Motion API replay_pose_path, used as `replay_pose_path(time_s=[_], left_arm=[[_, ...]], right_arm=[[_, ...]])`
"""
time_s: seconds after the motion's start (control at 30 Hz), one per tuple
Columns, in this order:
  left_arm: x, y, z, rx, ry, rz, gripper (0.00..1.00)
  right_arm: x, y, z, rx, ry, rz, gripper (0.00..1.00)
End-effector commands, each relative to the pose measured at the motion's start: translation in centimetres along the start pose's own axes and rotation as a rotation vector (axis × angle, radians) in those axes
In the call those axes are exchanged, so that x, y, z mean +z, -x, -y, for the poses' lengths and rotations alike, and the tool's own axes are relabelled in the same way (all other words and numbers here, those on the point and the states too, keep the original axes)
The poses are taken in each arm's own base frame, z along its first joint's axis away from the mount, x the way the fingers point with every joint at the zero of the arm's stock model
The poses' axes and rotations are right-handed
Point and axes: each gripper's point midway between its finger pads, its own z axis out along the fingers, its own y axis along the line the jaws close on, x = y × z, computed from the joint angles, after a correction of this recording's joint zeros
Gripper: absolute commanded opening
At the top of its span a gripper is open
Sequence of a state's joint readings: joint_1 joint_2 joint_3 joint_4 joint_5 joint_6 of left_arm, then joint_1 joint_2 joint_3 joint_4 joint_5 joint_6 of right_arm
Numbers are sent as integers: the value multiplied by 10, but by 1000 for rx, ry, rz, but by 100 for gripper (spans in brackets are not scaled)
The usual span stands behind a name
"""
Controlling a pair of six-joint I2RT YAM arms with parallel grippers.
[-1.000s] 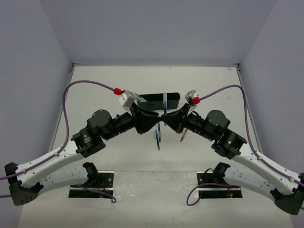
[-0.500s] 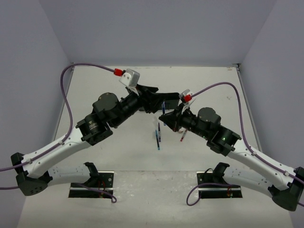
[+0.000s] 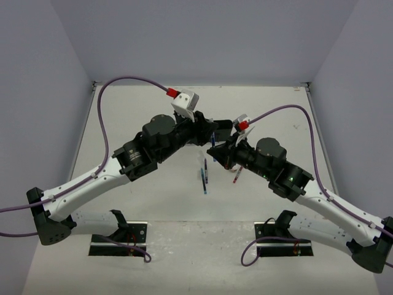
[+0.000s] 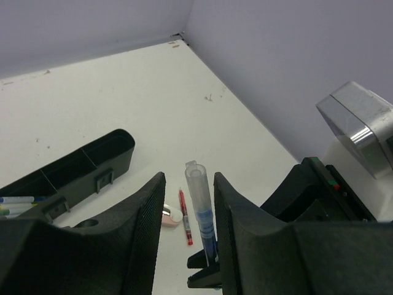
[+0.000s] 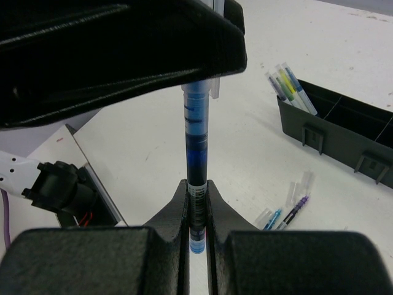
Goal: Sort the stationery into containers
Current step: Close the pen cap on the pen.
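The left arm has swung up and to its right since a second ago, its cable arching higher. The left gripper (image 4: 188,179) now straddles the clear cap of the blue pen (image 4: 202,215), jaws apart, a gap showing on one side. The right gripper (image 5: 196,206) stays clamped on that pen's lower end, holding it upright above the white table (image 3: 276,104). Two pens (image 3: 205,175) and a red pen (image 3: 237,174) lie unmoved, an eraser (image 4: 168,214) beside the red one. The black tray (image 4: 116,150) holds pens at one end. Pale lilac walls (image 3: 202,43) close three sides
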State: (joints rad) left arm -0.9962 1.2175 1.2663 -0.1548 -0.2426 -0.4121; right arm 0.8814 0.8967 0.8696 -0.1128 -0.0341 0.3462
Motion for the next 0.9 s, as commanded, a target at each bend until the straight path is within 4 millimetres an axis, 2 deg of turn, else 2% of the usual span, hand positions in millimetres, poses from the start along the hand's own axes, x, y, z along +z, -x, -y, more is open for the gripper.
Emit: replay_pose_path(time_s=[0.0, 0.27, 0.4, 0.53, 0.63, 0.8, 0.87], left_arm=[[-5, 28, 12, -13, -36, 63, 39], [-6, 26, 16, -7, -63, 51, 43], [-5, 24, 15, -6, -61, 47, 33], [-5, 23, 16, -7, -64, 45, 12], [-5, 21, 16, -6, -66, 39, 3], [-6, 13, 19, 0, -99, 23, 0], [-9, 7, 27, 13, -157, 17, 0]], right_arm=[[-1, 24, -4, -16, -7, 53, 0], [1, 22, -4, -20, -4, 44, 0], [1, 23, -5, -21, 1, 44, 0], [1, 23, -5, -24, 0, 42, 0], [1, 23, -5, -27, 3, 43, 0], [-4, 23, -9, -43, 29, 60, 0], [-8, 24, -13, -57, 63, 81, 0]])
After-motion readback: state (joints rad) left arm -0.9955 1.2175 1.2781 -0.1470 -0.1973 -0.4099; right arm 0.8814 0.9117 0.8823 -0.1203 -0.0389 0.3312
